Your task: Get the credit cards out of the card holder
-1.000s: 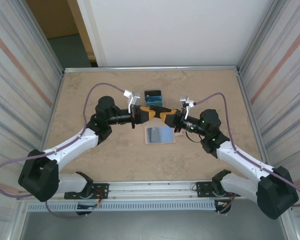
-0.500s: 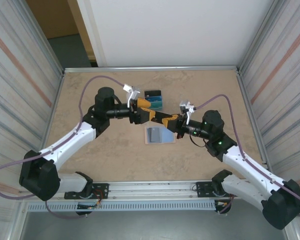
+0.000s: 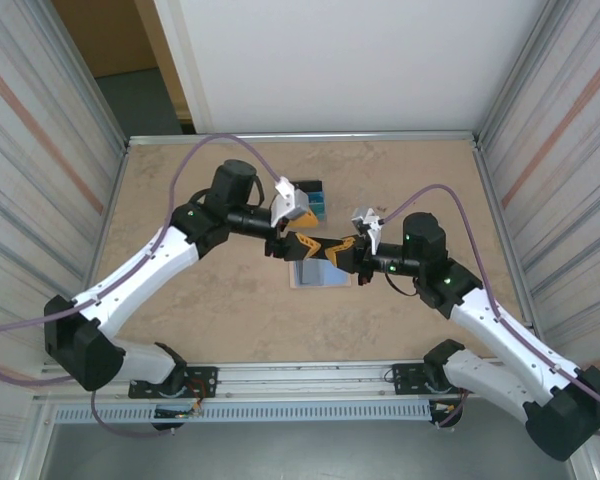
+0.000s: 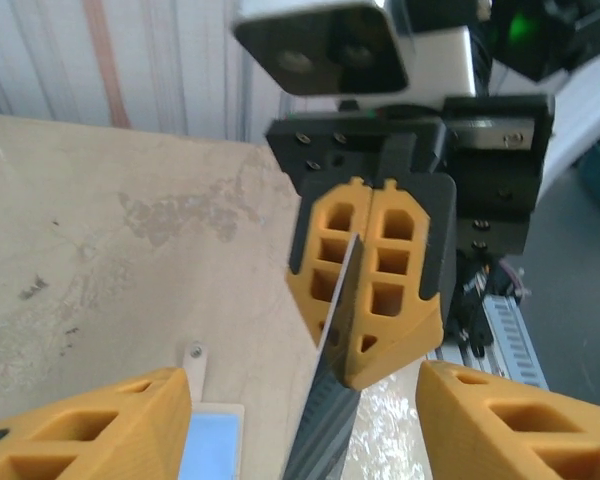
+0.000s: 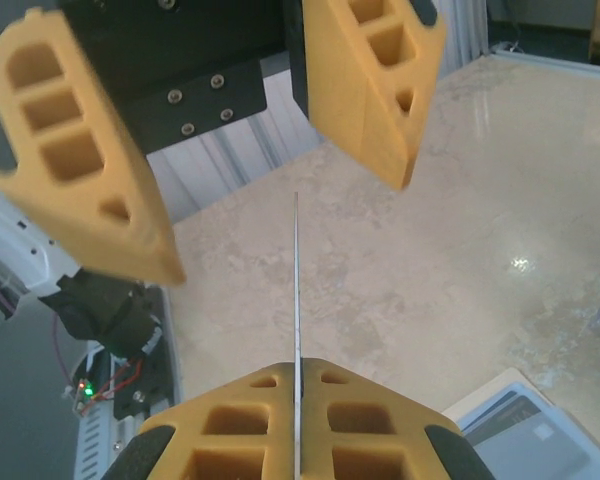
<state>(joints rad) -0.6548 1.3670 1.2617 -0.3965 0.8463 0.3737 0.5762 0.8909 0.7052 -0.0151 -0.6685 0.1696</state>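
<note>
Right pincer (image 5: 296,370) pinches a credit card (image 5: 296,280); left pincer (image 5: 285,225) spread. Card holder (image 3: 330,275) open, pile (image 3: 307,197) at its 12 o'clock; another card apparently inside.

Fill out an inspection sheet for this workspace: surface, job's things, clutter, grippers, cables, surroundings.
Surface: beige mottled table, no spills seen.
Job's things: card holder lies open on the table, pale blue inside up, below the grippers; one thin dark card is held edge-on above it.
Clutter: pile of black and blue flat pieces at the far middle, partly hidden by the left wrist.
Grippers: right gripper shut on the card; left gripper open, fingers either side of the card's free end, apart from it.
Cables: purple cable loops above the left arm, another above the right.
Surroundings: ribbed panels on both sides, white board behind, metal rail at the near edge.
</note>
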